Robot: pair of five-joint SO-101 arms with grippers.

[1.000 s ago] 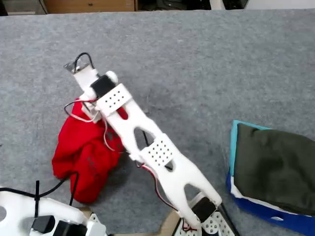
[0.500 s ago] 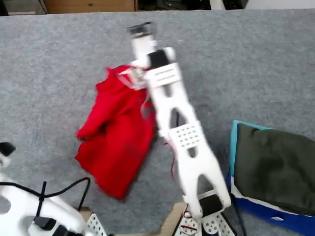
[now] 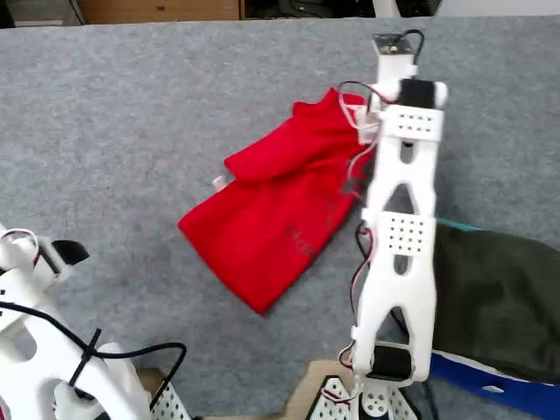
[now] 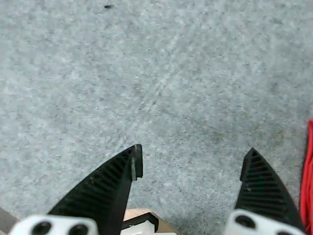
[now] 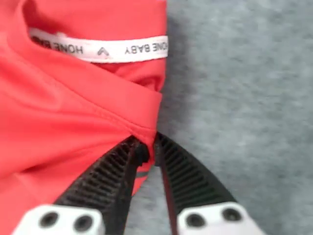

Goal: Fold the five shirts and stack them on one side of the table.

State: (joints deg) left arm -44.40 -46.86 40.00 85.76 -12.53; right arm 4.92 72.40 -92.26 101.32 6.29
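1. R gripper (image 5: 149,147): jaws pinched shut on red shirt (image 5: 73,98) hem, near neck label (image 5: 98,48); at 1 o'clock on table (image 3: 131,105).
2. Red shirt: crumpled, mid-table, running 7 to 1 o'clock.
3. L gripper (image 4: 193,161): jaws wide, nothing between them, over bare table; L arm (image 3: 44,350) at 8 o'clock.
4. Folded stack (image 3: 490,297): 4 o'clock, dark green on top, apart from red shirt.

I count one red shirt (image 3: 276,219), one stack of folded shirts (image 3: 499,297), one left arm (image 3: 39,350), one right arm (image 3: 398,236), one worktop (image 3: 131,105).
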